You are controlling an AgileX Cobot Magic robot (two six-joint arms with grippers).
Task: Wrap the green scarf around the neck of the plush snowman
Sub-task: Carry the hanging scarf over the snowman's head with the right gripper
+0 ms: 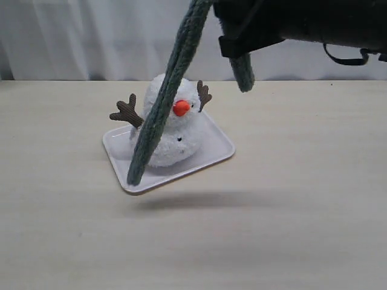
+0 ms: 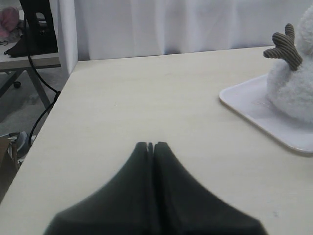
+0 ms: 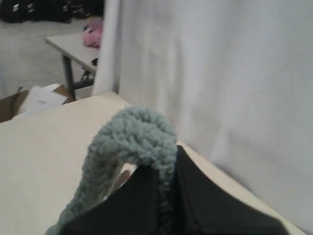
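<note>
The right tool point(image 3: 167, 169) pinches the green scarf point(image 1: 158, 112) at a fold, high over the counter point(image 1: 290, 229). The scarf's long tail hangs in front of the plush snowman point(image 1: 176, 145) on its tray point(image 1: 214, 145), and the left tool point(image 2: 150, 146) is pressed together, empty. Light, limp and fuzzy, the scarf should drape and cling, and looks best caught near that dangling lower end.

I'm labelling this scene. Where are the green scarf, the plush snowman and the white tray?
green scarf point(image 1: 156, 118), exterior view, middle of the hanging strand.
plush snowman point(image 1: 175, 148), exterior view, lower white ball.
white tray point(image 1: 215, 142), exterior view, bare part near its right corner.
</note>
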